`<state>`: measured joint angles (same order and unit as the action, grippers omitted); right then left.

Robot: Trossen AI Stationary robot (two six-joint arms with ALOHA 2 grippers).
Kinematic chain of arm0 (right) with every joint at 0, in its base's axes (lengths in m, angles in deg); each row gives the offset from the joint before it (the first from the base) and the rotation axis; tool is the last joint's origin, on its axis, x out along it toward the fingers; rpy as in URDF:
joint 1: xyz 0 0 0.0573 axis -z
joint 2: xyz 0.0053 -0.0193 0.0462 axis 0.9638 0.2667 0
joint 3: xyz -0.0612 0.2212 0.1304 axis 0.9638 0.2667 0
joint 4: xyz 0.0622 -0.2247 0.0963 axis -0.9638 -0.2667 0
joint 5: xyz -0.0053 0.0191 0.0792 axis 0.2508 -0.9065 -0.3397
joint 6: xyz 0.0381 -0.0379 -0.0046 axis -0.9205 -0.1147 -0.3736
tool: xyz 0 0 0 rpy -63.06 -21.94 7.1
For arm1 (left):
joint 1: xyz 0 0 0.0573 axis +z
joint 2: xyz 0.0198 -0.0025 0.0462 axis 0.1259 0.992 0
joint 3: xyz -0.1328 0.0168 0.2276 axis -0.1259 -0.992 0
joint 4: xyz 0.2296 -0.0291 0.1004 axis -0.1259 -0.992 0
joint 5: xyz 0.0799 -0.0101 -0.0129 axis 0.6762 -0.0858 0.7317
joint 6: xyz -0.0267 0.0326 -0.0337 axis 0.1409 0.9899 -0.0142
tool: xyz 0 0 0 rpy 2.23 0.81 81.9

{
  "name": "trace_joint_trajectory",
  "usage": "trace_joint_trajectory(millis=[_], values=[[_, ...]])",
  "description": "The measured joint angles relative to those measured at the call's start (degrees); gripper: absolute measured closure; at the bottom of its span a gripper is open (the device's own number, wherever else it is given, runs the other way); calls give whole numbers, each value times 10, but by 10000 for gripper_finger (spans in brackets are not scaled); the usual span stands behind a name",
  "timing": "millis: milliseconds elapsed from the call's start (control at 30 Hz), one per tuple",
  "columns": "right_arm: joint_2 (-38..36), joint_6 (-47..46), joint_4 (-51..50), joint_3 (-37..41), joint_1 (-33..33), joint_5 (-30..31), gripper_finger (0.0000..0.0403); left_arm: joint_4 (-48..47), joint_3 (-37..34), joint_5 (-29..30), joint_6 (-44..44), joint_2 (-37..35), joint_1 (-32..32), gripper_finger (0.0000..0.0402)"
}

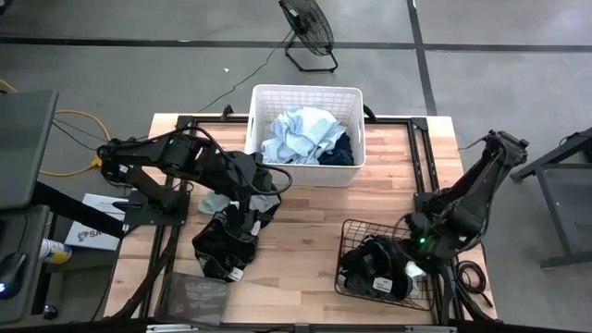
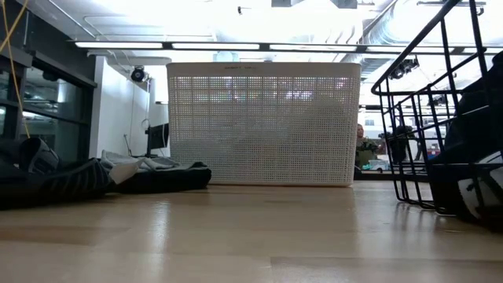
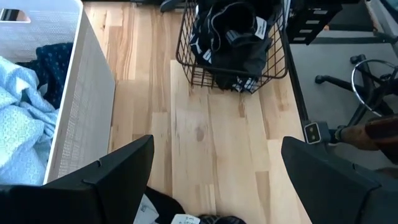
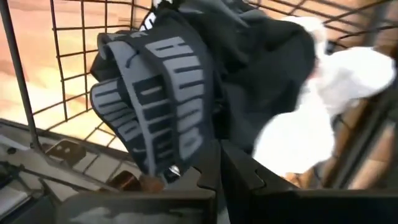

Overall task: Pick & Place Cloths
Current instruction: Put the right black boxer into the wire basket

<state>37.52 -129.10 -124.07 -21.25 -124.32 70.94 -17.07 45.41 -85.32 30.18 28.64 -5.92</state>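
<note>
1. The right gripper [image 4: 214, 163] is hovering above the black wire basket [image 1: 350, 242], near the table's front right corner, with its fingers closed tight on nothing, over the black garment with the grey lettered waistband [image 4: 158, 102].
2. To do this step well, I judge it should be opening, reaching down to grasp the black garment, and lifting straight up until the fabric is clearing the basket's rim (the wires could be snagging a trailing hem), then checking that the white-grey cloth [image 4: 323, 112] lying against the black one is not coming along.
3. The left gripper [image 3: 214, 186] is hovering over the middle of the table, between the two baskets, with its fingers spread wide and holding nothing.
4. Beneath and beside the left arm, a heap of dark clothes [image 1: 227, 242] is lying on the table toward its front left part, well apart from the wire basket.
5. The white plastic laundry basket [image 1: 310, 166] is standing at the middle of the table's back edge, holding a crumpled light blue cloth [image 1: 301, 134] and a dark navy dotted one [image 3: 53, 59] tucked at one side.
6. Counting: two baskets (one white plastic, one black wire); two cloths showing in the white basket; at least two in the wire basket, one black and one white-grey; the heap on the table is too tangled to be counted, though it is looking like more than one piece.
7. A fan [image 1: 308, 30] is standing on the floor beyond the table's back edge.
</note>
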Motion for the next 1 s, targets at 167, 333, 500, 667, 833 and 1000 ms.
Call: trace_joint_trajectory(millis=[167, 333, 500, 667, 833, 1000], values=[[54, 27, 63, 0, 21, 1, 399, -15, 0, 0, -2, 0, 0, 55], [119, 55, 103, 0, 43, 0, 399, -24, 0, 0, -2, 0, 0, 55], [174, 63, 109, 0, 65, 0, 399, -24, 0, 0, -1, 0, 0, 55], [215, 96, 106, -1, 89, -19, 399, -24, 0, -1, -1, 0, 0, 55], [246, 104, 87, 1, 109, -20, 399, -24, 0, -1, -2, 0, 0, 55], [251, 123, 121, 26, 139, -9, 399, -24, 0, -1, -3, 0, 0, 55]])
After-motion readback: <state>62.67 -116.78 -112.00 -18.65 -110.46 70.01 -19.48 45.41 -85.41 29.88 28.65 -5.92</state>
